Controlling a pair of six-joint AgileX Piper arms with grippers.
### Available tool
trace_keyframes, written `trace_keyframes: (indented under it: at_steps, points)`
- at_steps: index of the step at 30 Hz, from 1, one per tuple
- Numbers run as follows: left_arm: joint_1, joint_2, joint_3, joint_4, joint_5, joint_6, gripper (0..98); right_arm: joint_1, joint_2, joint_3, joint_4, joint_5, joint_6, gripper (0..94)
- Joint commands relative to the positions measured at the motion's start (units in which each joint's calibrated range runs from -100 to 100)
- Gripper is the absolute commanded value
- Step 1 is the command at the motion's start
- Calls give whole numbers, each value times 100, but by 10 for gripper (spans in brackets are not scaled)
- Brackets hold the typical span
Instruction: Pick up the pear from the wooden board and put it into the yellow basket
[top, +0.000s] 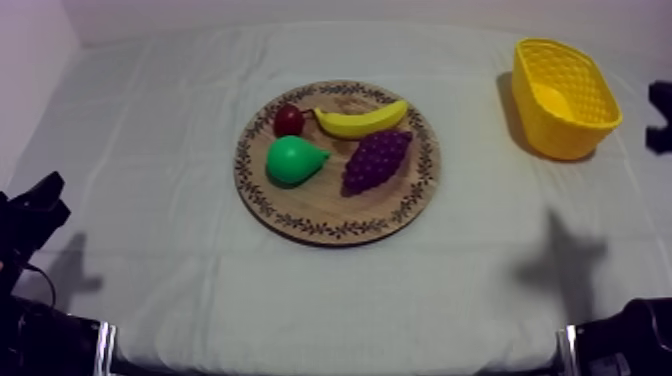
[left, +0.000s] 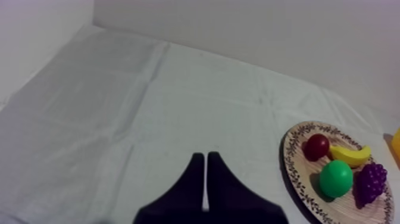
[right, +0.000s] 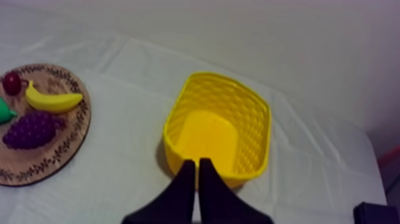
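Observation:
The green pear lies on the left half of the round wooden board in the middle of the table, and it is also seen as pear in the left wrist view. The yellow basket stands empty at the far right. My left gripper is shut on nothing, over bare cloth well to the left of the board. My right gripper is also shut on nothing, its tips just short of the near rim of the basket.
A small red fruit, a banana and a bunch of grapes share the board with the pear. A black object sits at the table's right edge beyond the basket. My left arm rests at the lower left.

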Motion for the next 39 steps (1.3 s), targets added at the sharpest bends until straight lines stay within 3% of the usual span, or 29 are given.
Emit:
trace_keyframes:
  at_steps: [1,14,25,29,39]
  points:
    - [-1,0,5,2,-1,1,1,-27,1030,-1777,-73,387,50,8]
    - [-1,0,5,2,-1,0,1,-751,3585,-4619,-491,1971,593,7]
    - [-1,0,5,2,-1,2,1,-1542,5385,-5662,-683,2922,1164,5]
    - [-1,0,5,2,-1,2,1,-1753,5928,-5962,-715,3365,1295,62]
    - [-1,0,5,2,-1,2,1,-2311,6625,-5977,-621,3373,1532,158]
